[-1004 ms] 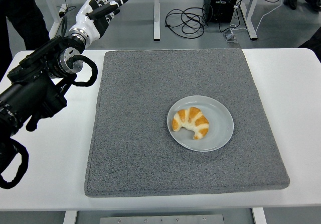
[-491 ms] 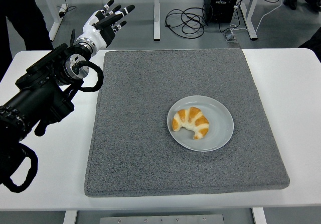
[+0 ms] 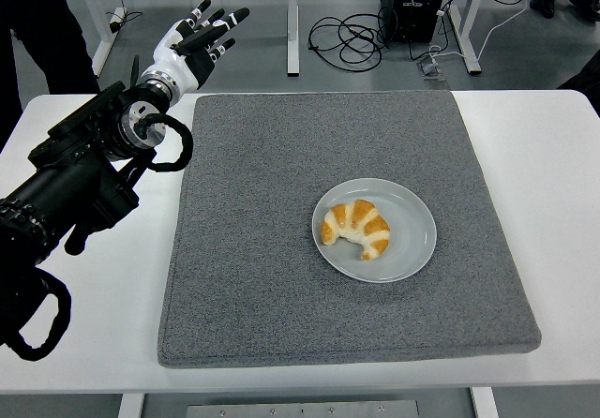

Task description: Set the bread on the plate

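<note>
You can see the golden-brown, crescent-shaped croissant with pale stripes (image 3: pixel 357 230) lying on the round pale grey plate (image 3: pixel 412 249), a little left of the plate's middle and wholly inside its rim; the plate itself sits on the square grey felt mat (image 3: pixel 244 277) that covers most of the white table (image 3: pixel 553 156), right of the mat's centre. Judged from how things lie, the bread is where the task wants it, so you have nothing left to carry.

Your left hand, white with black fingertips (image 3: pixel 192 38), is raised above the table's far left corner, well apart from the plate and just beyond the mat's far left corner; its fingers are stretched out and slightly spread, pointing up and to the right, and they hold nothing; that open, lifted pose reads as a hand kept clear of the work area, not one preparing a grasp. The black left arm (image 3: pixel 80 174) runs in from the left edge over bare table beside the mat, touching neither mat nor plate as far as you can tell.

Your right hand is not in view. A person in dark clothing (image 3: pixel 37 15) stands at the top left, beyond the table; cables (image 3: pixel 352 38) lie on the floor behind.
</note>
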Robot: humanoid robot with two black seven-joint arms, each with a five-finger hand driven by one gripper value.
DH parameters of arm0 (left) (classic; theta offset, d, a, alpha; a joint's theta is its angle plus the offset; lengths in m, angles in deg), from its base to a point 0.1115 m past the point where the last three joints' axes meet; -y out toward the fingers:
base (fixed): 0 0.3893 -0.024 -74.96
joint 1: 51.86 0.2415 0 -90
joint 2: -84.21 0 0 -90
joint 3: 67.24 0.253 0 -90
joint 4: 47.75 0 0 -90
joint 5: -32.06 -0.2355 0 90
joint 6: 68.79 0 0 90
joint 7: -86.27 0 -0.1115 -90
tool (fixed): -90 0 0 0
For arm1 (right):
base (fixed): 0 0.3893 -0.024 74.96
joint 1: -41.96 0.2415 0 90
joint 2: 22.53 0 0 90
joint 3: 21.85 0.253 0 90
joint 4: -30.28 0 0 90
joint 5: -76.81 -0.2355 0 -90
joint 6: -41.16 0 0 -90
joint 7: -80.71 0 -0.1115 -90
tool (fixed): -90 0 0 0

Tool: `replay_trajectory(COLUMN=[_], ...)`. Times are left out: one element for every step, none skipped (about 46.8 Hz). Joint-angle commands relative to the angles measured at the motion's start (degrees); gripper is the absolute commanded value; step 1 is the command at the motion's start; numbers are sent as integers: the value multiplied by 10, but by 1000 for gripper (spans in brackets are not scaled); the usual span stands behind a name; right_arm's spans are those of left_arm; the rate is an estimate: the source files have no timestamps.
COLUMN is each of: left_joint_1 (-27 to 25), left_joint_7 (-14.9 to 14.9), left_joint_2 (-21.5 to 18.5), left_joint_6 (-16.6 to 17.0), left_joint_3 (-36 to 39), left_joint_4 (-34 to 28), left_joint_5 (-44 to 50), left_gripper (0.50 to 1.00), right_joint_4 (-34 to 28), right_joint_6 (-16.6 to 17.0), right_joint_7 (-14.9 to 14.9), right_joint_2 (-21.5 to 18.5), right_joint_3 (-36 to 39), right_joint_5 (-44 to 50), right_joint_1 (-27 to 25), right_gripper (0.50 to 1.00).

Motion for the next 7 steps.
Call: replay_trajectory(left_joint_1=[0,0,0,0,0,0,0], left_joint_7=[0,0,0,0,0,0,0], left_joint_2=[0,0,0,0,0,0,0], left_joint_6=[0,0,0,0,0,0,0], left_joint_3=[0,0,0,0,0,0,0], left_joint_4=[-1,-1,-1,-1,0,0,0], left_joint_5=[0,0,0,0,0,0,0], left_gripper=[980,980,980,980,980,980,980], right_joint_4=[-1,-2,-2,-2,-2,-2,-2], right_joint_6=[-2,-3,-3,-3,-2,-3,-4], right_joint_7=[0,0,0,0,0,0,0], right_joint_2=[0,0,0,0,0,0,0], right_joint_3=[0,1,1,1,1,1,1], right_joint_5=[0,0,0,0,0,0,0], right_joint_1=[-9,-11,-12,-12,-12,-12,-11], right_gripper=[1000,1000,1000,1000,1000,1000,1000])
